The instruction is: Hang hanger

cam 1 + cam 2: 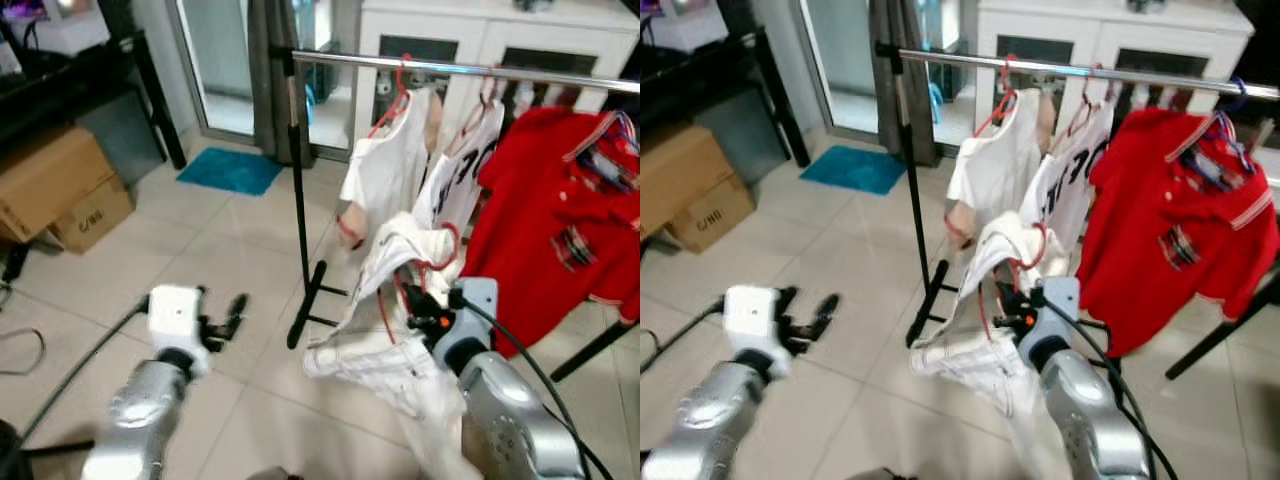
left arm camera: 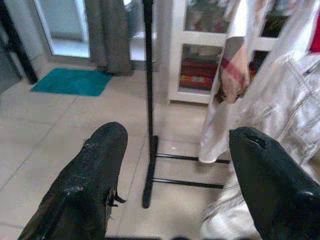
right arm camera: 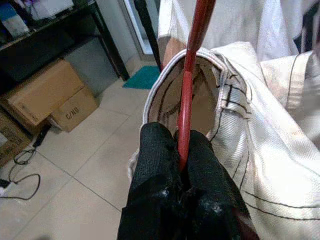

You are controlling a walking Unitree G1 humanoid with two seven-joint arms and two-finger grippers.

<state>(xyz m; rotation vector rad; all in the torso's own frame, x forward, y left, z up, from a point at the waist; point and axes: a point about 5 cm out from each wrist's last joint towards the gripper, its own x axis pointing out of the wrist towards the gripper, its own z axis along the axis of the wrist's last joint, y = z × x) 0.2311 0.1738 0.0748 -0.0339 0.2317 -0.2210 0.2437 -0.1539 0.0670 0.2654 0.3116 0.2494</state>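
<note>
Red hanger (image 3: 192,75) carrying a white garment (image 1: 385,300), held below the rail (image 1: 460,68), not yet hooked on. Hook end (image 1: 447,243) curling up at the top of the bundle, level with the hems of the hung shirts. Garment draped loose over the hanger, lower part trailing toward the tiled floor (image 1: 180,250).

Right gripper (image 3: 181,150) pinched tight on the hanger's red bar, both black fingers (image 3: 155,150) pressed against it, white cloth bunched just beyond. Right arm raised in front of the rack, wrist just to the right of the bundle.

Left gripper (image 2: 175,165) spread wide, nothing between the fingers, touching nothing. Held low and forward, to the left of the rack's upright (image 1: 297,200), well apart from the garment. Black foot of the rack (image 2: 149,175) seen between the fingers on the floor.

On the rail: white shirt (image 1: 385,165) on a red hanger, second white shirt with dark lettering (image 1: 465,170) beside it, red polo shirt (image 1: 560,220) farthest right.

Behind the rack: white cabinet (image 1: 480,40); contents too blurred to tell. Grey curtain (image 1: 268,80) by a glass door, teal mat (image 1: 230,170) on the floor before it. Cardboard boxes (image 1: 60,190) at left, beside a dark shelf unit (image 1: 90,80); closed, contents not visible.
</note>
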